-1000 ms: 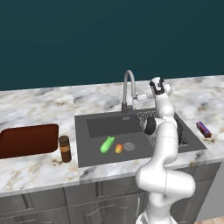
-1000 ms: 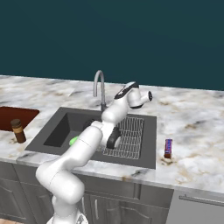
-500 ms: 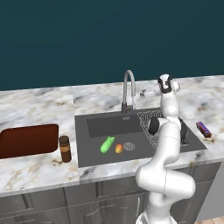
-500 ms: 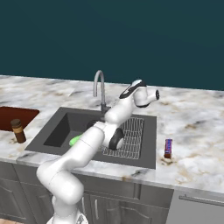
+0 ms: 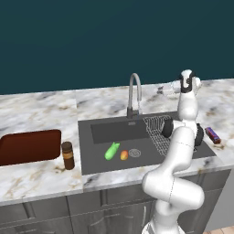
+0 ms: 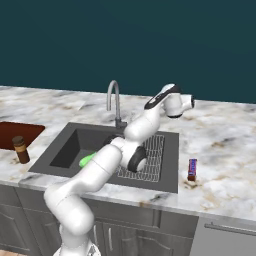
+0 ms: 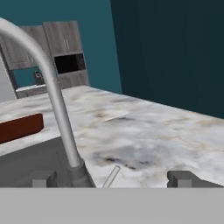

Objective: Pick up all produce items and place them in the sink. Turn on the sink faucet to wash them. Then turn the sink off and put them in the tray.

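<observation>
Marble-patterned tabletop [image 5: 41, 112], white with grey veining, running along a dark teal wall above grey cabinet fronts. Sink [image 5: 98, 157] recessed near its middle. Faucet [image 5: 134, 93] stands on the tabletop at the sink's rear edge. Tray [image 5: 28, 146] lies flat on the tabletop well to the left of the sink. Brown jar [image 5: 67, 155] stands upright between tray and sink. Small purple-red bar [image 5: 212, 135] lies to the right of the sink, near its edge.
</observation>
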